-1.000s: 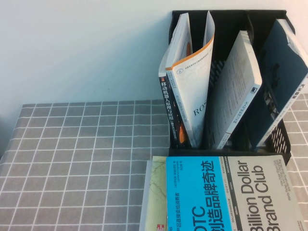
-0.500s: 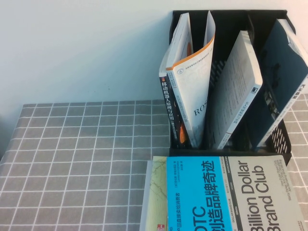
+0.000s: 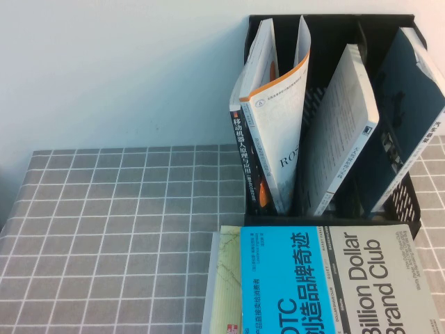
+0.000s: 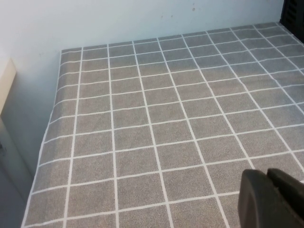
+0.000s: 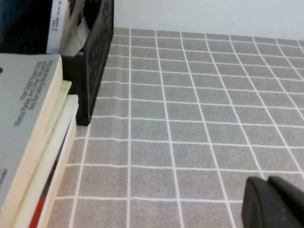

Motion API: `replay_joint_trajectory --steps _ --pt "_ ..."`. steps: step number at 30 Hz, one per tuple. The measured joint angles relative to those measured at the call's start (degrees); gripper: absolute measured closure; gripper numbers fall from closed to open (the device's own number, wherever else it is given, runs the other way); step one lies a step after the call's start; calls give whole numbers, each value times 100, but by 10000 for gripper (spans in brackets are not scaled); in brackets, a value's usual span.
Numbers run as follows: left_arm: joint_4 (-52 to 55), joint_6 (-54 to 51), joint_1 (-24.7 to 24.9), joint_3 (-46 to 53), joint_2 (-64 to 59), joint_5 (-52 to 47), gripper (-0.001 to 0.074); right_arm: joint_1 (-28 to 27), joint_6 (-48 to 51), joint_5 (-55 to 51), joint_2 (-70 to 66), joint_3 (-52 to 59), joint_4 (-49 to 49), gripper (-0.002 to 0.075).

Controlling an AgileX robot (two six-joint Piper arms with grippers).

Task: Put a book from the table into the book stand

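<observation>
A stack of books lies flat at the table's near right: a blue and grey book (image 3: 327,282) on top, a pale green one (image 3: 224,292) under it. The stack's edge also shows in the right wrist view (image 5: 33,142). The black book stand (image 3: 410,209) behind it holds several leaning books, among them a white one (image 3: 278,132) and a dark blue one (image 3: 407,104). My left gripper (image 4: 267,176) is shut and empty above bare tablecloth. My right gripper (image 5: 267,183) is shut and empty above cloth right of the stand (image 5: 97,61). Neither gripper shows in the high view.
A grey checked tablecloth (image 3: 118,229) covers the table. A white wall stands behind. The table's left edge (image 4: 45,137) shows in the left wrist view.
</observation>
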State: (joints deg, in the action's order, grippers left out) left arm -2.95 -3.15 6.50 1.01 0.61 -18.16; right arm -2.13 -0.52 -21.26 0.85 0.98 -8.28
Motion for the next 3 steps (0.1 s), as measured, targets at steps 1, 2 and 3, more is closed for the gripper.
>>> replay_joint_trajectory --steps 1,2,3 --pt "0 0 0 0 0 0 738 -16 106 9 0 2 0 729" --pt "0 0 0 0 0 0 738 -26 177 9 0 13 9 729" --pt "0 0 0 0 0 0 738 -40 237 22 0 12 23 729"
